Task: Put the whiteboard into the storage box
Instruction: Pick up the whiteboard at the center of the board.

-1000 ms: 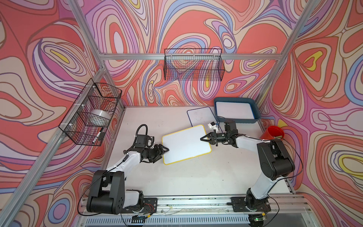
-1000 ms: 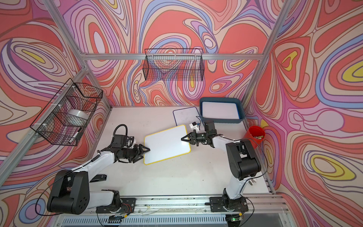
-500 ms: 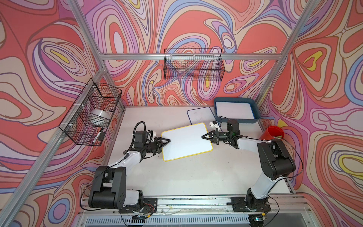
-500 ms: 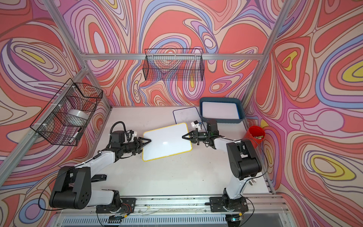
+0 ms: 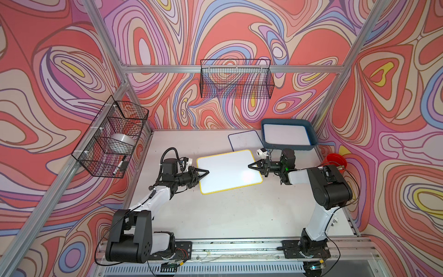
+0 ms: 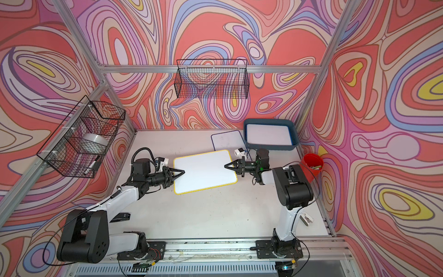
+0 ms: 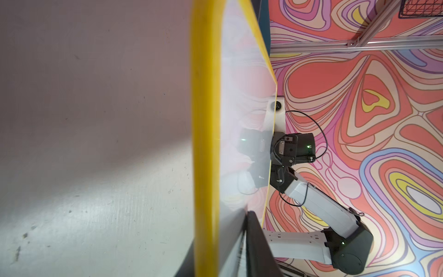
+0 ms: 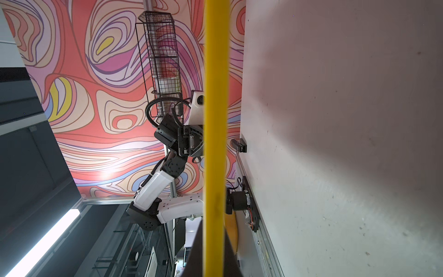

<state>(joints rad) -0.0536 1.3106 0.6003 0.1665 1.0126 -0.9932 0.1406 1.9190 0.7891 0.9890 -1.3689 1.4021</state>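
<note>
The yellow-framed whiteboard (image 5: 227, 171) (image 6: 203, 171) hangs a little above the table's middle, held at both short ends. My left gripper (image 5: 208, 172) (image 6: 183, 171) is shut on its left edge. In the left wrist view the yellow frame (image 7: 206, 120) runs between the jaws of that gripper (image 7: 223, 230). My right gripper (image 5: 248, 166) (image 6: 225, 166) is shut on the right edge, and its wrist view has the frame (image 8: 215, 96) clamped in the gripper (image 8: 215, 230). The dark teal storage box (image 5: 286, 121) (image 6: 268, 121) stands at the back right with a white board lying in it.
A blue-framed whiteboard (image 5: 244, 141) lies flat on the table just left of the storage box. A red bucket (image 5: 335, 162) stands at the right wall. Black wire baskets hang on the left wall (image 5: 112, 139) and the back wall (image 5: 236, 79).
My left gripper has moved in to the board's left edge and closed on it. The board has levelled out and shifted slightly toward the back. The right gripper has kept its hold.
</note>
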